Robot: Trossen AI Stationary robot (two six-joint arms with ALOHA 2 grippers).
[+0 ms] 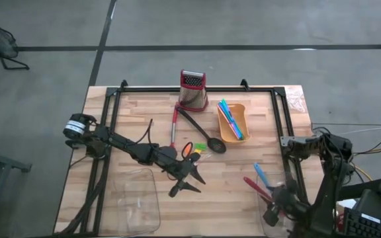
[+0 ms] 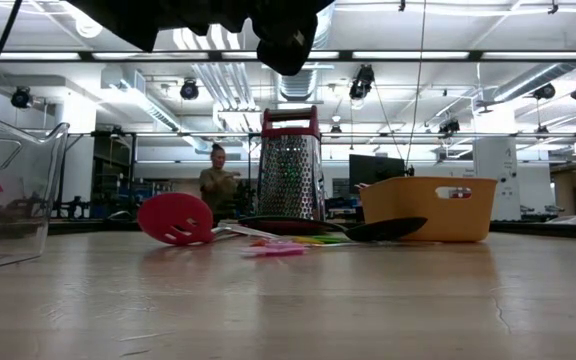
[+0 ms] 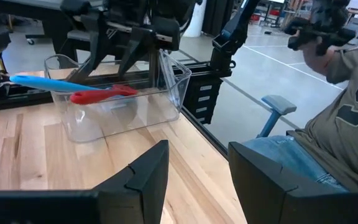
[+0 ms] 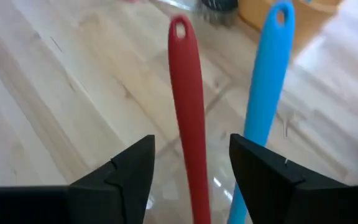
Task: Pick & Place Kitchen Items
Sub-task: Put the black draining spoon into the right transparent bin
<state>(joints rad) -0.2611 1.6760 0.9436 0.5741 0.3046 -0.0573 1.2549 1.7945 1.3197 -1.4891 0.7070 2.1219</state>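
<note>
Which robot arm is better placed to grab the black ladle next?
Probably the left: its open, empty end effector hovers just beside the ladle. The right end effector is at the right-hand clear tray.

Industrial lab: ceiling strip lights (image 2: 398, 57), concrete floor (image 1: 243, 26).

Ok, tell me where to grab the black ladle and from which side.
Grip the black ladle mid-handle, coming straight down from above. It lies flat on the table, its handle thin and straight, running from beside the grater to the bowl end. Mid-handle looks clear of the red utensil alongside. The left gripper is nearest.
</note>
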